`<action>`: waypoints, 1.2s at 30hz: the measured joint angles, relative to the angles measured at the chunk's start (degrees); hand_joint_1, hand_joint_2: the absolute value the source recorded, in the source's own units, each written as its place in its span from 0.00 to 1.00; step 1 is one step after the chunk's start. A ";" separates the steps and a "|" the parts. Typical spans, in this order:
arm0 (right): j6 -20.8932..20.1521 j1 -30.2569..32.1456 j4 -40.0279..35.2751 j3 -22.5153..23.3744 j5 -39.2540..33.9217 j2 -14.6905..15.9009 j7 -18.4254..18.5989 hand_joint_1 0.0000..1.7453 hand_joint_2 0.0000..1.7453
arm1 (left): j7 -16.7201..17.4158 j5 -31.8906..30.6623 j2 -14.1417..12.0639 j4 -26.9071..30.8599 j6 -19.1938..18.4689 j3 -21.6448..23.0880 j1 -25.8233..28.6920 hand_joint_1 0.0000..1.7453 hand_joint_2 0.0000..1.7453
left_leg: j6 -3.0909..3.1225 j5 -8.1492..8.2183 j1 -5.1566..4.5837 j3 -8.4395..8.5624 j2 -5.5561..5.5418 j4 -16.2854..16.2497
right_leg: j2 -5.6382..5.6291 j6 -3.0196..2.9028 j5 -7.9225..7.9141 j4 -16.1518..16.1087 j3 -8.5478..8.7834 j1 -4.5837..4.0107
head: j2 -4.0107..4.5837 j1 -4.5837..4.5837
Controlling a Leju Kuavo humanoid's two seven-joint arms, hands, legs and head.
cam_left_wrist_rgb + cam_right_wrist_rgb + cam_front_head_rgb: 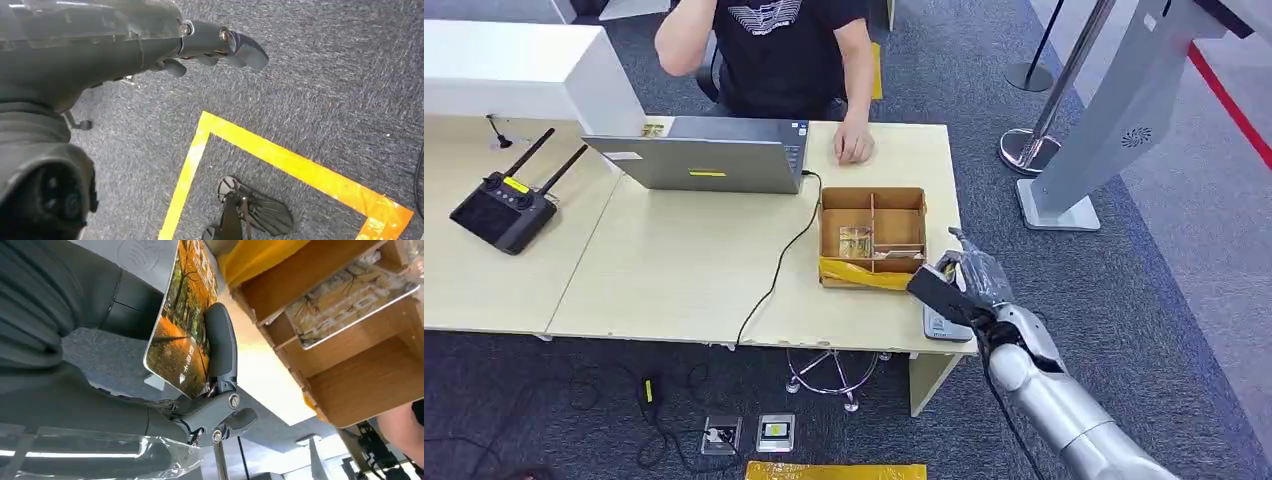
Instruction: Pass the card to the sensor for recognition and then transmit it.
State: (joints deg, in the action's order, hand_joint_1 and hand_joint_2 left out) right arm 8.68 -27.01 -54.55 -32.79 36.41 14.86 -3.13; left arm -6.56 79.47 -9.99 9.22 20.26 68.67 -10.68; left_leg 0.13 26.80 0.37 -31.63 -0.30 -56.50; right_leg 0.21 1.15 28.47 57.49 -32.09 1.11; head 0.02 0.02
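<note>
I'm pinching the card in the right hand, lower right of the head view, holding it tilted on edge by the grey sensor so it reads; the left hand is hanging empty, fingers loosely apart.

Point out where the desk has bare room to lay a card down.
Widest bare patch: desk between laptop, cable and front edge. Smaller one between remote controller and laptop. Crowded: right corner, with wooden box, card reader, right hand holding card.

Table bears laptop, box, perhaps a controller.
</note>
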 joint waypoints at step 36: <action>-1.18 -2.16 4.33 -0.33 -5.84 0.79 1.92 1.00 1.00 | 0.06 0.09 0.00 0.02 0.57 -1.18 0.03 0.00 0.00 | 0.00 0.00 0.00 0.02 0.01 -0.01 | -0.02 0.00 0.00 -0.01 -0.01 0.00 | 0.00 0.00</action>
State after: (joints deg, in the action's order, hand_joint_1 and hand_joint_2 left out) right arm 7.50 -29.17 -50.23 -33.11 30.58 15.65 -1.20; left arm -6.49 79.56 -9.99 9.25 20.83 67.49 -10.66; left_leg 0.13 26.80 0.37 -31.61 -0.30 -56.50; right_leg 0.19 1.16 28.47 57.48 -32.10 1.11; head 0.02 0.02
